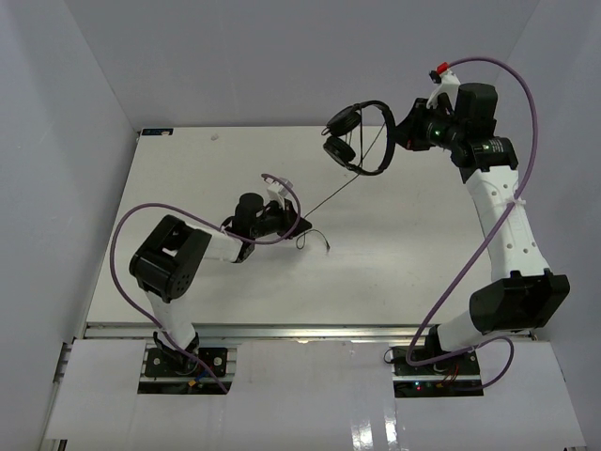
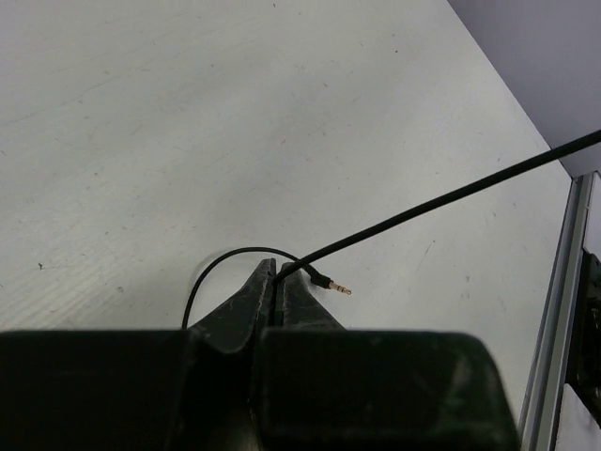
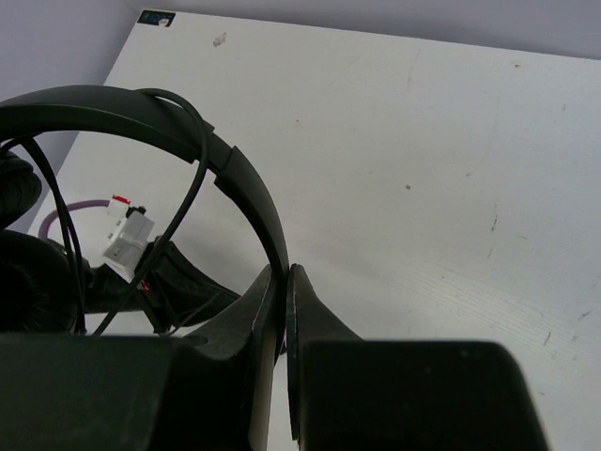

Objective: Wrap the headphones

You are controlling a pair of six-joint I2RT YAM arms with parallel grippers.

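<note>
The black headphones [image 1: 362,137] hang in the air at the back of the table, earcups to the left. My right gripper [image 1: 406,132] is shut on the thin headband [image 3: 246,184], which runs down between the two closed fingers. The thin black cord [image 1: 340,193] stretches taut from the headphones down to my left gripper [image 1: 302,224], low over the table middle. In the left wrist view the left gripper [image 2: 278,269] is shut on the cord [image 2: 441,200] close to its end. The gold jack plug [image 2: 333,286] pokes out just past the tips, and a short loop curls off to the left.
The white table [image 1: 404,254] is walled by grey panels left, right and behind. Purple robot cables [image 1: 526,113] loop from both arms. The table's right edge with a metal rail [image 2: 554,310] shows in the left wrist view. A small label [image 3: 155,18] sits at the far corner.
</note>
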